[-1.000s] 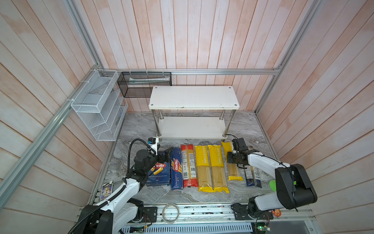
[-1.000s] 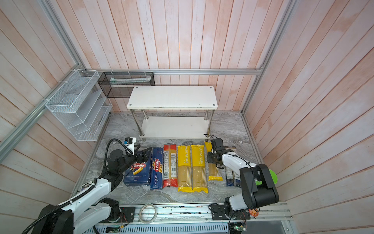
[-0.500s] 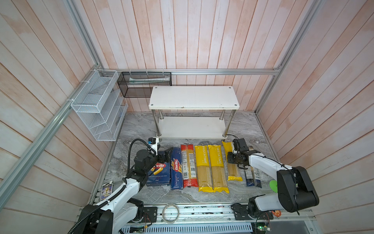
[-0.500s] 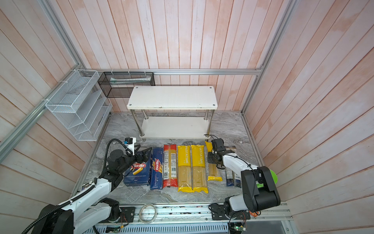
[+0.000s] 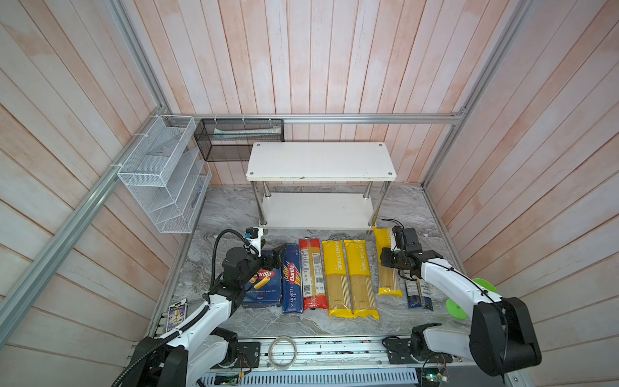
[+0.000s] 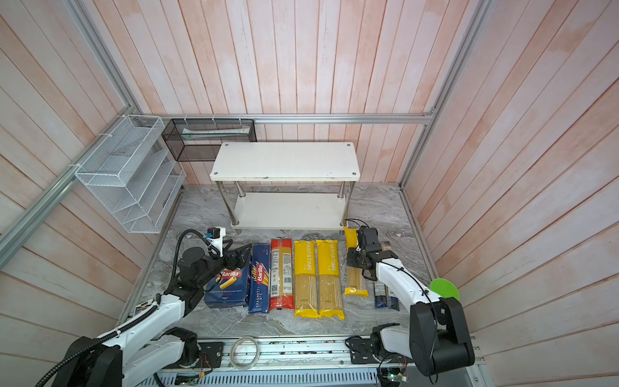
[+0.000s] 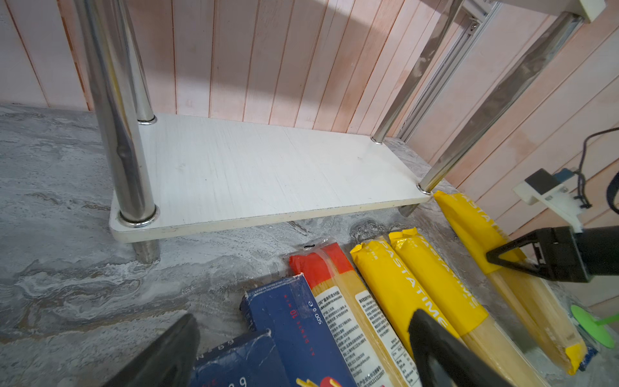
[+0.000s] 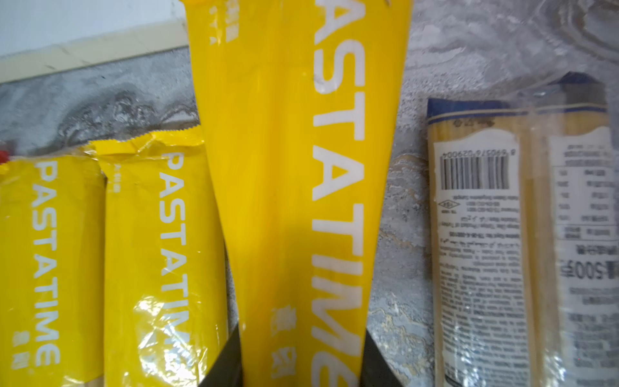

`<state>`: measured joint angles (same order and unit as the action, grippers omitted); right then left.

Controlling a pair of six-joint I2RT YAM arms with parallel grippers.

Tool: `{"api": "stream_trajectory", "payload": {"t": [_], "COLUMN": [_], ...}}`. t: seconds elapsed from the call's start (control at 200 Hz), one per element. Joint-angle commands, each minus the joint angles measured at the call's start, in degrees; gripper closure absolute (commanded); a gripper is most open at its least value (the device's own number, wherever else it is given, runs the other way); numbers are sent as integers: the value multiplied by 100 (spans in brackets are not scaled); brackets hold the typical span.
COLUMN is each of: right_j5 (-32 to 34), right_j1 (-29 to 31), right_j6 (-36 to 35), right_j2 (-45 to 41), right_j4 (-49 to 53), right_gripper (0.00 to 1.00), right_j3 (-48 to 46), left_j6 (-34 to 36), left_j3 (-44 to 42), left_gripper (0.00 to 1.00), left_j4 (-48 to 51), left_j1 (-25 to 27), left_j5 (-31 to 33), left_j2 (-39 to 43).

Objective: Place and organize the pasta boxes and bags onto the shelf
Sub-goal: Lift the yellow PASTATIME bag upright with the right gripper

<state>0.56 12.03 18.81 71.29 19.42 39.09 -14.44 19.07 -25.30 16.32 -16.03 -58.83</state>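
The white two-tier shelf (image 5: 321, 160) (image 6: 284, 160) stands bare at the back. In front lie a wide Barilla box (image 5: 264, 288), a narrow Barilla box (image 5: 292, 279), a red-ended bag (image 5: 313, 274) and two yellow PASTATIME bags (image 5: 348, 278). My right gripper (image 5: 388, 261) (image 8: 301, 335) is shut on a third yellow bag (image 5: 388, 281) (image 8: 301, 167), one finger pressed against each side. Beside that bag lies a dark blue and clear bag (image 5: 418, 295) (image 8: 522, 234). My left gripper (image 5: 273, 257) (image 7: 301, 355) hangs open over the far end of the wide box (image 7: 241, 362).
A white wire-mesh organiser (image 5: 164, 174) hangs on the left wall and a black mesh basket (image 5: 239, 139) on the back rail. A green disc (image 5: 459, 303) lies by the right arm. A wire coil (image 5: 283, 348) rests on the front rail.
My right gripper's jaws have closed in on the yellow bag. The left arm has barely moved.
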Motion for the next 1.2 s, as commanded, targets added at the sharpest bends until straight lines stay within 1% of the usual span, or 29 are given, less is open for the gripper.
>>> {"api": "stream_trajectory", "payload": {"t": [0.0, 0.225, 0.535, 0.56, 0.59, 0.775, 1.04, 1.195], "right_j5": [-173, -464, -487, -471, -452, -357, -192, -108], "right_j1": [-51, -56, -56, -60, -57, -61, -61, -60], "right_j6": [137, 198, 174, 164, 146, 67, -167, -270], "right_j2": [-446, -1020, -1422, -1443, -1462, -1610, -1556, -1641], "right_j4": [-124, -90, 261, 286, 343, 613, 1006, 1261], "right_gripper": [93, 96, 96, 97, 100, 100, 100, 100], "right_j3": [105, 198, 628, 665, 723, 1026, 1922, 2316], "left_j6": [63, 69, 63, 63, 57, 81, 93, 98], "left_j3": [0, 20, 18, 18, 18, 18, 17, 22], "left_gripper": [0, 0, 0, 0, 0, 0, 0, 0], "left_j4": [-63, -37, -36, -36, -36, -28, 14, -28], "left_j1": [28, 38, 47, 55, 54, 56, 65, 60], "left_j5": [14, 18, 9, 4, 5, 8, 73, -7], "left_j2": [-16, -28, -7, 4, 3, 16, 28, -7]}}
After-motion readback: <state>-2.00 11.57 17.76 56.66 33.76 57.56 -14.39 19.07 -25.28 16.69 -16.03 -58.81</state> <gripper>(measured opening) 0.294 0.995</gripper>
